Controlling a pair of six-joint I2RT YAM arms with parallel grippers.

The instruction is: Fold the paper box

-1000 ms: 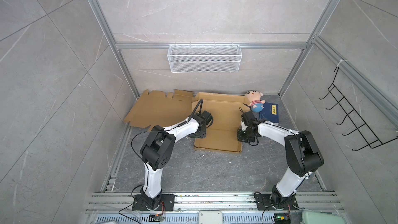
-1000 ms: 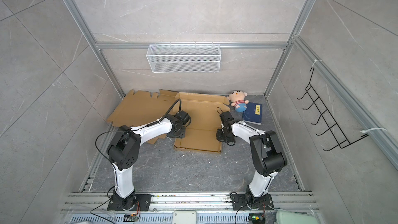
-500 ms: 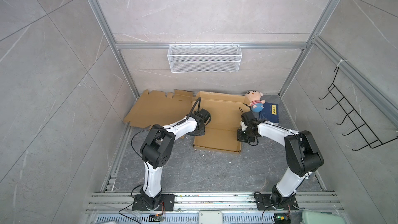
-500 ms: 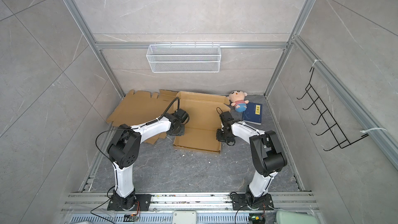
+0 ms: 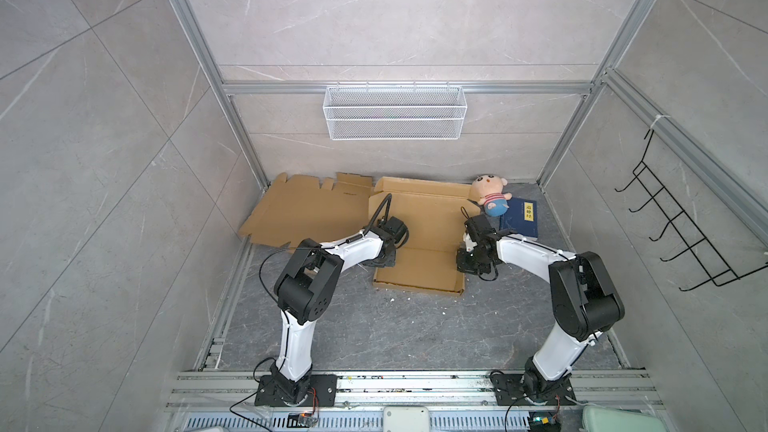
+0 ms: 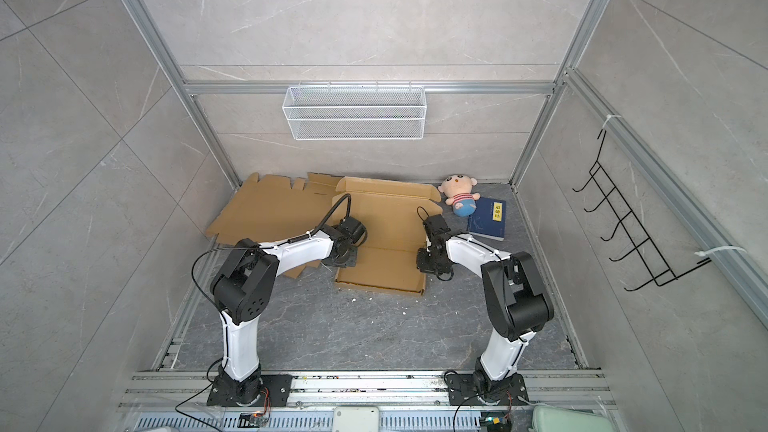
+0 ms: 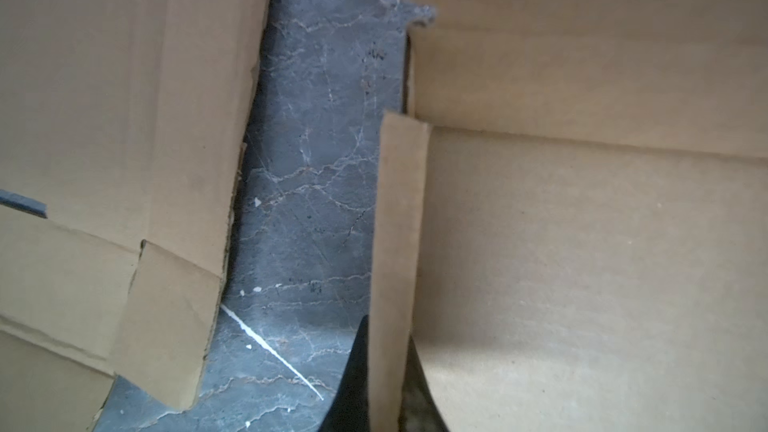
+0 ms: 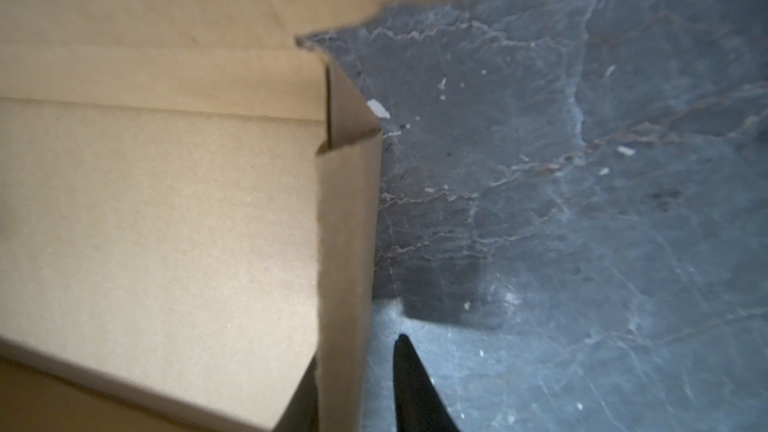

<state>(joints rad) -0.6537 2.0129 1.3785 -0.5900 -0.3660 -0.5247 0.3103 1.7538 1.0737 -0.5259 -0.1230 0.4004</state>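
The shallow brown cardboard box [image 5: 419, 272] is pinched by the left claw [image 7: 387, 328] and straddled by the narrowly parted right claw [image 8: 356, 351].

Chinese characters on blue book [image 6: 486, 221]

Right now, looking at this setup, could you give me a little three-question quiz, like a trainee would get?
1. True or false: the plush doll lies outside the cardboard box.
2. The left gripper is shut on: A the plush doll; B the box's side wall; C nothing.
3. Which gripper has its jaws apart, astride a box wall?
Key: 1 true; 2 B; 3 the right gripper.
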